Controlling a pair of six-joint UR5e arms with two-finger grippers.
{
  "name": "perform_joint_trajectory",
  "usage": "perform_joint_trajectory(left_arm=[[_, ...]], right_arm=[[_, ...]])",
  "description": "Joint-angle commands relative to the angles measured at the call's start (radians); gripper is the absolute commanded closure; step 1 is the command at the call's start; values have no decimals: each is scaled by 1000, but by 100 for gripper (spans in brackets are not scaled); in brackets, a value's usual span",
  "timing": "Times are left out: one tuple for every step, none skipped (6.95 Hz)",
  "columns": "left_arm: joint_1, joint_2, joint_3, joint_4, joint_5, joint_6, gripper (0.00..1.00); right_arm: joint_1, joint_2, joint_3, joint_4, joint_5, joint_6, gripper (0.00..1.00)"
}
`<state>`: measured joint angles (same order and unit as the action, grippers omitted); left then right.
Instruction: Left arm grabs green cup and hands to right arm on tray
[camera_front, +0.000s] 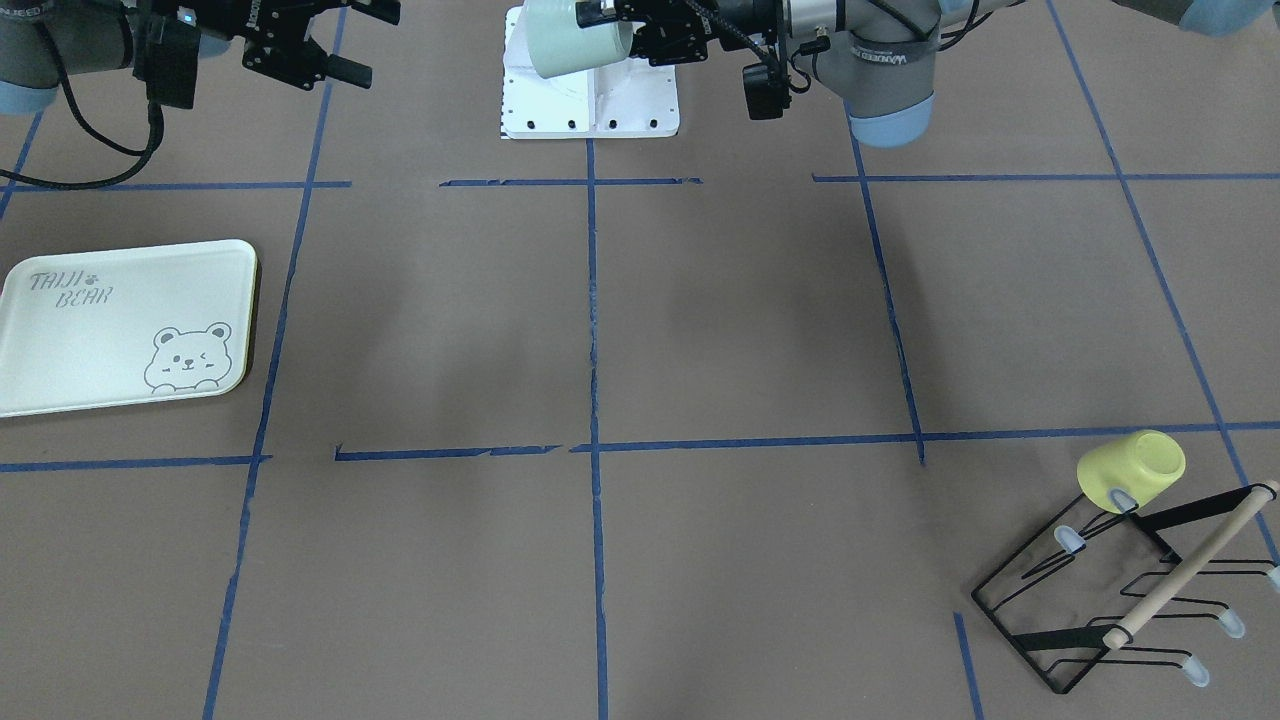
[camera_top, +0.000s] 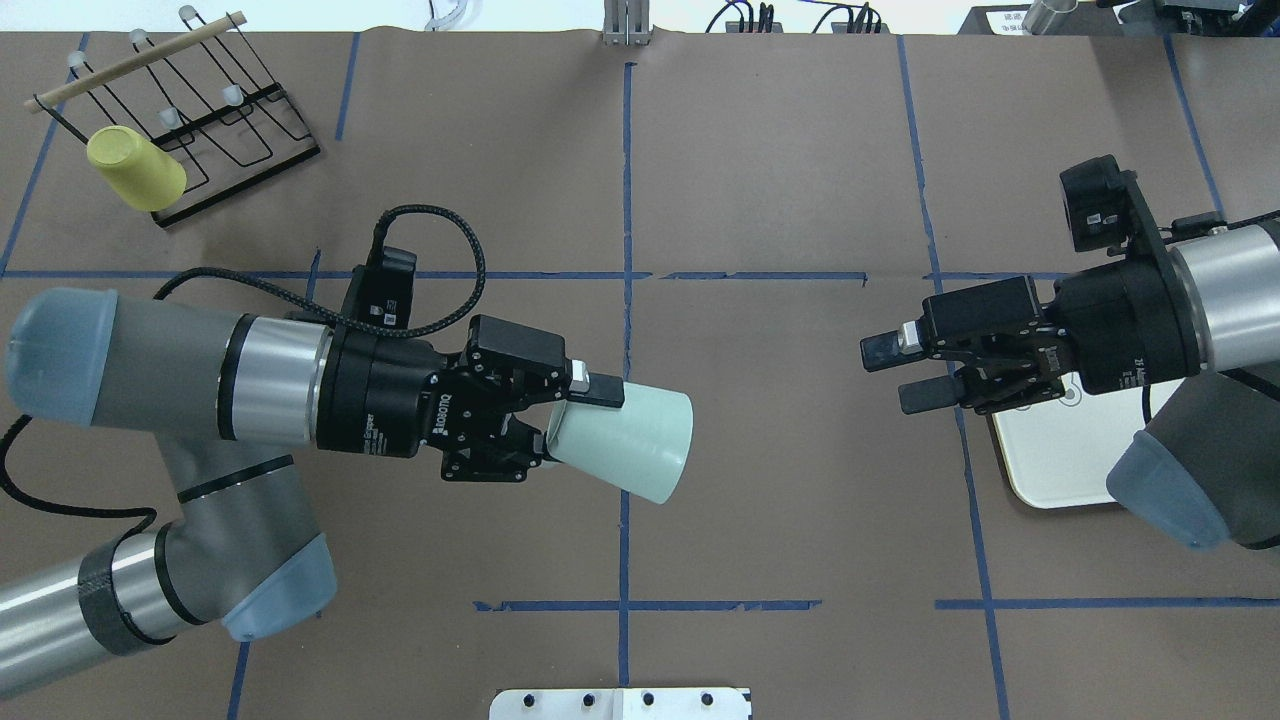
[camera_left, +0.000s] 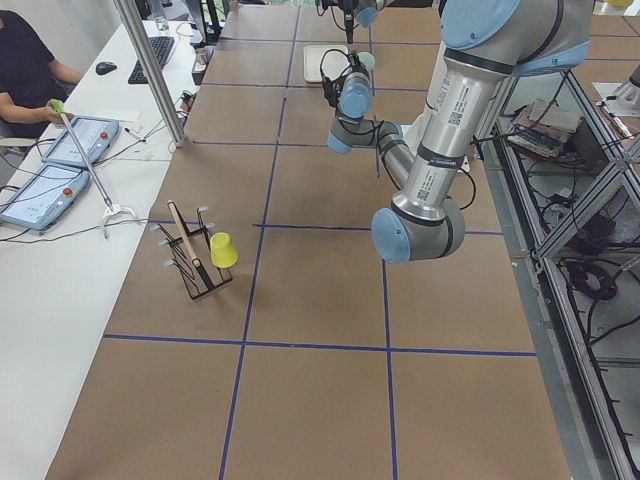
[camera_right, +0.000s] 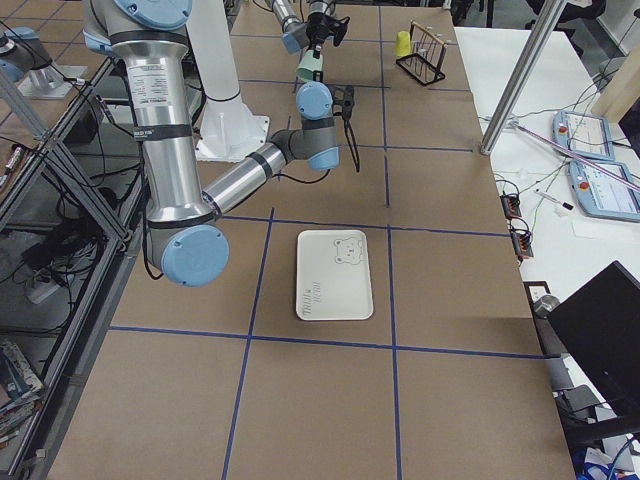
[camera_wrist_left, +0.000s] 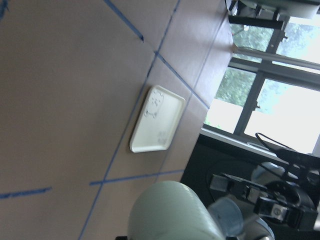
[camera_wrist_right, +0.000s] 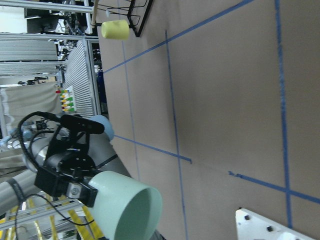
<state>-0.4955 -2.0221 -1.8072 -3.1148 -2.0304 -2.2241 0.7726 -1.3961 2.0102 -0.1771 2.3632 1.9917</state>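
The pale mint green cup (camera_top: 630, 435) hangs sideways in the air over the table's middle, its open mouth toward the right arm. My left gripper (camera_top: 575, 425) is shut on its base end. The cup also shows in the front view (camera_front: 575, 40), the left wrist view (camera_wrist_left: 170, 210) and the right wrist view (camera_wrist_right: 125, 210). My right gripper (camera_top: 897, 375) is open and empty. It points at the cup across a wide gap, beside the tray, toward the table's middle. The cream bear tray (camera_front: 120, 320) lies flat and empty on the table under the right arm (camera_top: 1060, 450).
A yellow-green cup (camera_top: 135, 168) hangs on a black wire rack (camera_top: 200, 110) at the table's far left corner. The white robot base plate (camera_front: 590, 100) sits at the robot's edge. Blue tape lines grid the brown table.
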Motion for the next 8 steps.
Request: perform_joint_trajectory(left_arm=[[64,0,8,-135,134,-5,99],[69,-4,11,-151,159,-2,98],[72,-7,14,-166,171,-3,98],[75,-7,17,-189,173,-5,98],[90,-7,17,-214,173,-5,98],[112,-7,15,-226,177,-3,97],[141,-9,15,-228,238,-5,97],[162,-10,15,-228,284,-3,97]], right_arm=[[-178,72,-8,242,-214,229,2],[-226,69,-10,302,-270,236,4],[-233,77,-7,295,-309,236,3],[-231,80,-5,298,-324,236,3],[-231,85,-7,289,-328,225,3],[-233,86,-7,289,-367,220,3],[-233,86,-7,286,-387,216,3],[-234,97,-8,285,-389,219,3]])
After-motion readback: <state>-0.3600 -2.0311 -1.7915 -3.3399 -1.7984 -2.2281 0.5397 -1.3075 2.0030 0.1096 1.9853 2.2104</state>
